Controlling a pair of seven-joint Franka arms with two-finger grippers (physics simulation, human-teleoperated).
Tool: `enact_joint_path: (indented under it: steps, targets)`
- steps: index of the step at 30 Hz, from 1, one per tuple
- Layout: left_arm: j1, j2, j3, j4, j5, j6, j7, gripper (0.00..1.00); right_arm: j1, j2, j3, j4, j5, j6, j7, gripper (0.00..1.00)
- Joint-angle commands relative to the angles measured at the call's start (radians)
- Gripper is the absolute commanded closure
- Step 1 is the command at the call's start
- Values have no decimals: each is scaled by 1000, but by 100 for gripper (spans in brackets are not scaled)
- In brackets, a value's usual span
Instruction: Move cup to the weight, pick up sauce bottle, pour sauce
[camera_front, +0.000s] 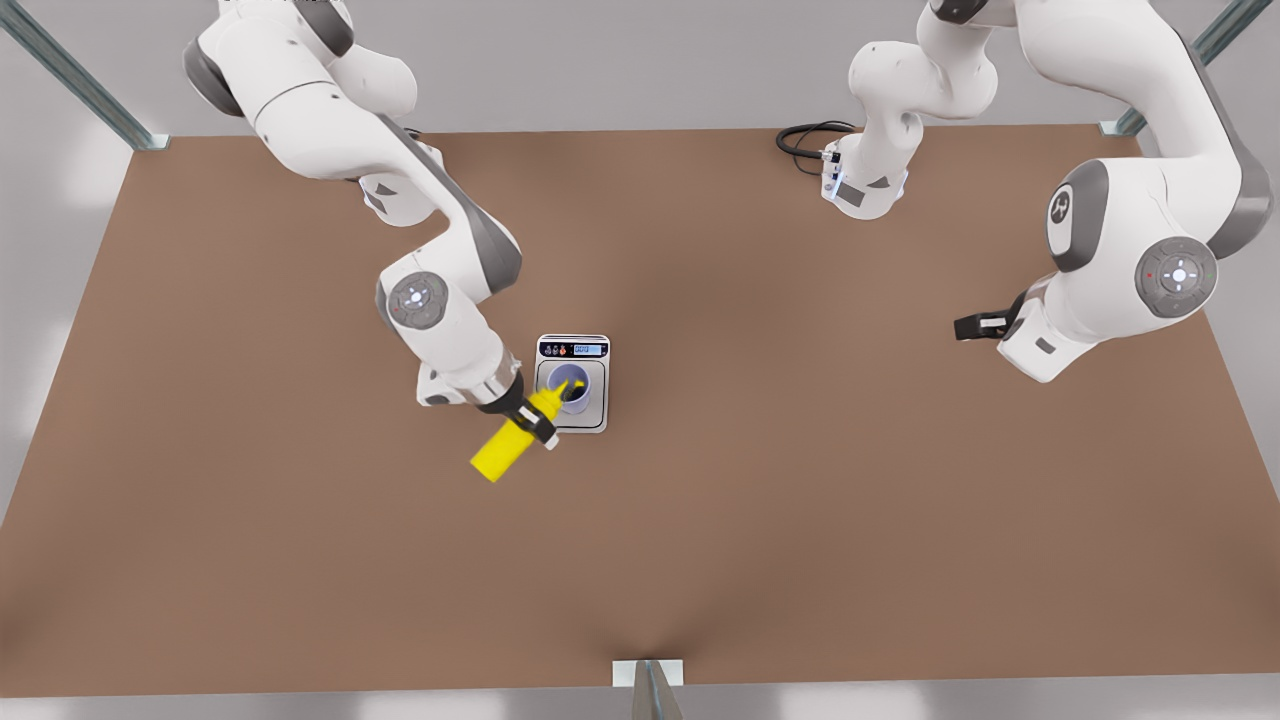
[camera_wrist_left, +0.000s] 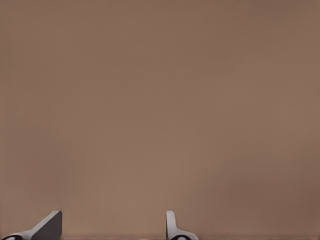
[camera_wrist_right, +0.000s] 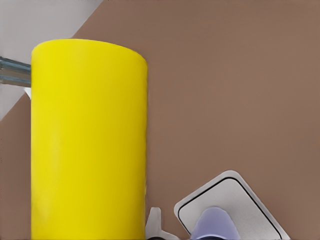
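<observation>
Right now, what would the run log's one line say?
right gripper: holds bottle, tilted over cup | cup: on scale | left gripper: waits, open

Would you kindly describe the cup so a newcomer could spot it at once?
On the brown table, find the small silver scale near the middle. The cup stands on its plate: a pale lavender-blue tumbler, under the nozzle of the yellow sauce bottle tilted in the right gripper.

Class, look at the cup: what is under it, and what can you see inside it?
The cup stands on the scale. The tilted bottle, gripped by the right hand, points its nozzle into the cup's mouth. Something dark shows inside; the nozzle covers part of the interior.
</observation>
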Motion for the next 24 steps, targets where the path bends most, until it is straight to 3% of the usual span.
enact_joint_path:
  steps: [1, 24]
  targets:
    - [-1, 0, 1, 0, -1, 0, 0, 0, 11, 3, 0, -3, 35, 55, -16, 79]
    - [-1, 3, 1, -2, -1, 2, 0, 0, 47, 20, 3, -138, -331, 80, 7, 79]
